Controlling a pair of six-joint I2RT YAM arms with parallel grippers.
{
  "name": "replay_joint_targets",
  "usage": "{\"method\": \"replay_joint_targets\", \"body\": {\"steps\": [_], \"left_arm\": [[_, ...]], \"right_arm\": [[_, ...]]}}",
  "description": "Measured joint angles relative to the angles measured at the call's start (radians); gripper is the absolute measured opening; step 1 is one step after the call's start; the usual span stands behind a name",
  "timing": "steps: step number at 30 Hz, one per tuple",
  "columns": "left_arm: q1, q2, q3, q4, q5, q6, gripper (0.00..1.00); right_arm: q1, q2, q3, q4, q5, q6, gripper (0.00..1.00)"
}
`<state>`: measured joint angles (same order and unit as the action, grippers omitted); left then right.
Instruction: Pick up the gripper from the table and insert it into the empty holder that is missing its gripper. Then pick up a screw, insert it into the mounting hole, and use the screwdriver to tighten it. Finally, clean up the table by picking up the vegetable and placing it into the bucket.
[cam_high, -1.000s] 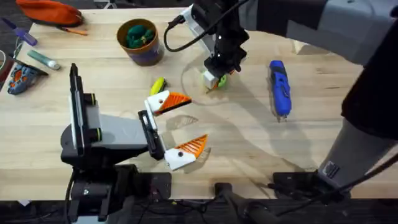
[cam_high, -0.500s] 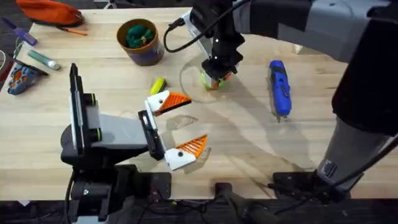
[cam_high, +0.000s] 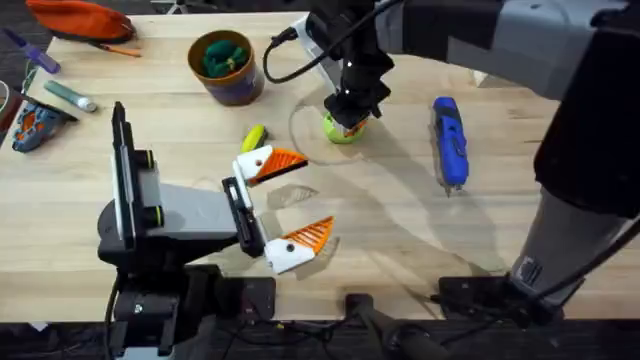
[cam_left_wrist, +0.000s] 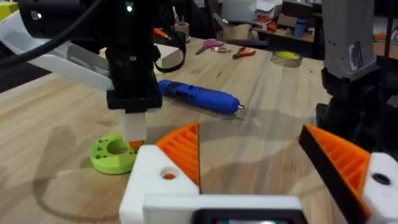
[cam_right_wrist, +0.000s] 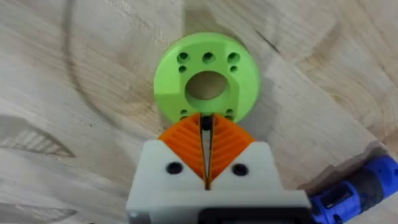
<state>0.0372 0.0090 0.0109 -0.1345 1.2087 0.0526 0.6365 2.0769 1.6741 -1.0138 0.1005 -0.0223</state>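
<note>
Where the right end effector (cam_right_wrist: 207, 127) nips it, green ring dish (cam_right_wrist: 207, 78), screwdriver (cam_high: 449, 140) near.

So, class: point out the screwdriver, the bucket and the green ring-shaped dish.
screwdriver (cam_high: 449, 140): overhead view, middle of its blue body.
bucket (cam_high: 238, 93): overhead view, dark blue side.
green ring-shaped dish (cam_right_wrist: 244, 65): right wrist view, flat rim.

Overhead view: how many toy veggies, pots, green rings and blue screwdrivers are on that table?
toy vegetables: 2 (yellow vegetable, green leafy toy inside the bucket)
bucket: 1
green ring dish: 1
blue screwdriver: 1
Total: 5
</note>
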Motion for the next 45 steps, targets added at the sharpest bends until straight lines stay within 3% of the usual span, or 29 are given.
{"method": "replay_joint_targets", "body": {"steps": [19,38,45], "left_arm": [[0.000,0.000,0.000,0.000,0.000,0.000,0.987],[0.000,0.000,0.000,0.000,0.000,0.000,0.986],[0.000,0.000,0.000,0.000,0.000,0.000,0.987]], "right_arm": [[-0.005,0.000,0.026,-0.050,0.000,0.000,0.007],[-0.014,-0.047,0.438,-0.342,0.004,-0.028,0.007],[0.034,-0.047,0.680,-0.517,0.007,-0.072,0.007]]}}
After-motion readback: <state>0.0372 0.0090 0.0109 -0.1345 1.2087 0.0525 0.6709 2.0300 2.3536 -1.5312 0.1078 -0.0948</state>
